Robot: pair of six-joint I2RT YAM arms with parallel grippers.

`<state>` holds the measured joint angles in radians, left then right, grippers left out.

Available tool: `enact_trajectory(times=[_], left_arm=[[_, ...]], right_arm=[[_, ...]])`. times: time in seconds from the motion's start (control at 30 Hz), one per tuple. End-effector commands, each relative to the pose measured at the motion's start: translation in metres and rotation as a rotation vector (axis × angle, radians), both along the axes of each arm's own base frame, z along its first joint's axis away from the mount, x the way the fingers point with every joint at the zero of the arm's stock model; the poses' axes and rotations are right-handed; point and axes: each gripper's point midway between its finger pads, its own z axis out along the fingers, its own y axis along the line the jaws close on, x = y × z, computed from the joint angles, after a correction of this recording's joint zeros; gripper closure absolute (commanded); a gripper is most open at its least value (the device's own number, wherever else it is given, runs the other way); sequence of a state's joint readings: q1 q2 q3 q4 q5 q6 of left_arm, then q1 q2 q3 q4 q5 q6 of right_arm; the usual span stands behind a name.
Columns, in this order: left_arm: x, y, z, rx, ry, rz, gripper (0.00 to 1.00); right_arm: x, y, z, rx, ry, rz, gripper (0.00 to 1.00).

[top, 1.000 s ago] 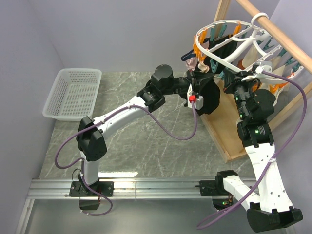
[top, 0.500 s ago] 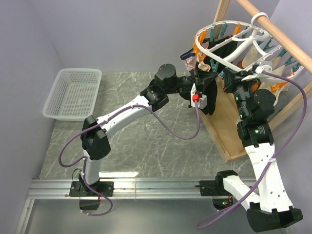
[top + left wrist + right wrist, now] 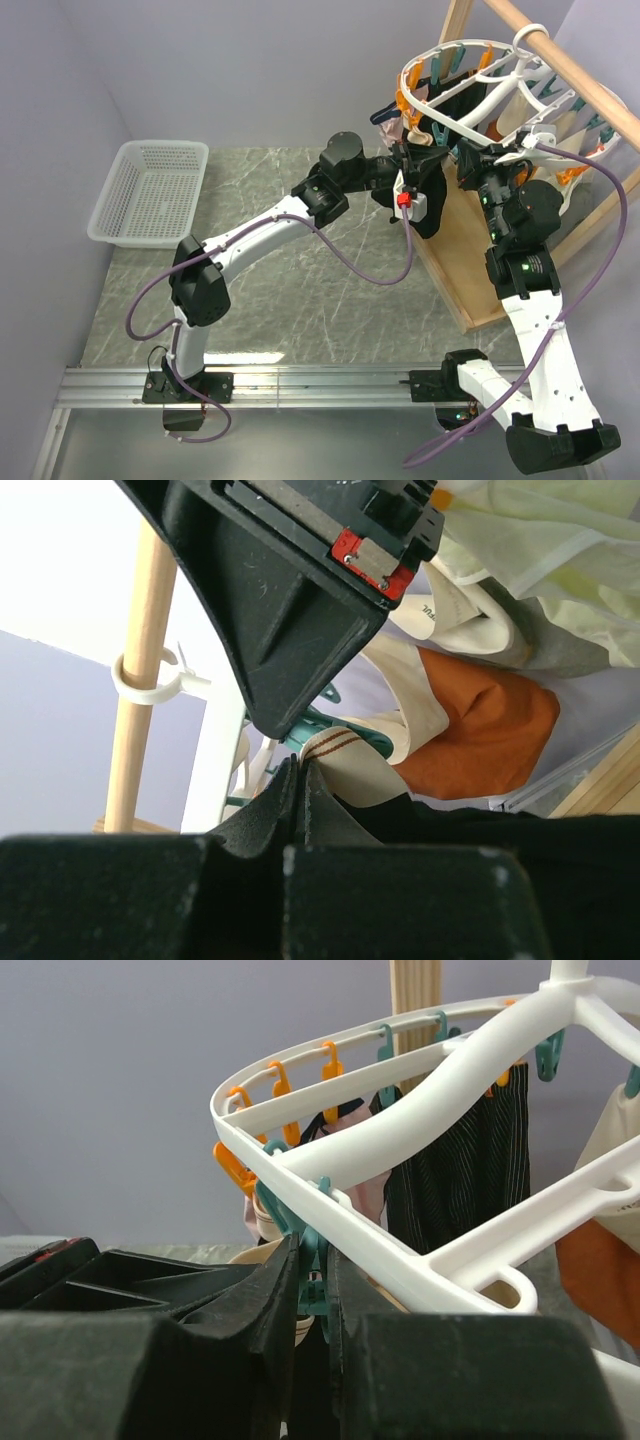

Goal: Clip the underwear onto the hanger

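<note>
The hanger [image 3: 470, 70] hangs from the wooden rod at the upper right, ringed with orange and teal clips. My left gripper [image 3: 424, 158] is shut on the tan waistband [image 3: 345, 765] of the black underwear [image 3: 432, 205], and holds it up just under the hanger's near rim. The rest of the garment hangs below. In the left wrist view the waistband edge lies against a teal clip [image 3: 320, 725]. My right gripper [image 3: 313, 1270] reaches in from the right and is starting to open on that teal clip [image 3: 312, 1250] under the white rim [image 3: 400, 1150]. Whether the clip bites the waistband is hidden.
A white mesh basket [image 3: 150, 190] stands at the far left of the marble table. The wooden rod [image 3: 560, 60] and its wooden frame [image 3: 470, 240] fill the right side. Also on the hanger are a rust-brown garment [image 3: 480, 720], cream garments [image 3: 540, 540] and a black striped one [image 3: 465, 1170].
My left arm has swung right, bringing the underwear closer in under the hanger's rim, so the black cloth hangs narrower. The right arm has barely moved.
</note>
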<state>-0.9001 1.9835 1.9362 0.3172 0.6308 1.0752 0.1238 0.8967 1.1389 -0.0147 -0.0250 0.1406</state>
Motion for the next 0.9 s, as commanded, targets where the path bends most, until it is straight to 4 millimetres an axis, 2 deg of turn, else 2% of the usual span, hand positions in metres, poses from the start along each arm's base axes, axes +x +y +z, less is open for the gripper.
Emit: enact_trajectory(times=[0.0,0.87], left_arm=[[-0.010,0.002,0.035,-0.083,-0.047,-0.021,1.00],[-0.008,-0.002,0.027,-0.058,-0.054,-0.020,1.00]], right_arm=[[0.000,0.015,-0.007,0.002,0.045,0.078,0.81],[-0.009,0.014,0.008,0.038,0.016,0.080,0.58]])
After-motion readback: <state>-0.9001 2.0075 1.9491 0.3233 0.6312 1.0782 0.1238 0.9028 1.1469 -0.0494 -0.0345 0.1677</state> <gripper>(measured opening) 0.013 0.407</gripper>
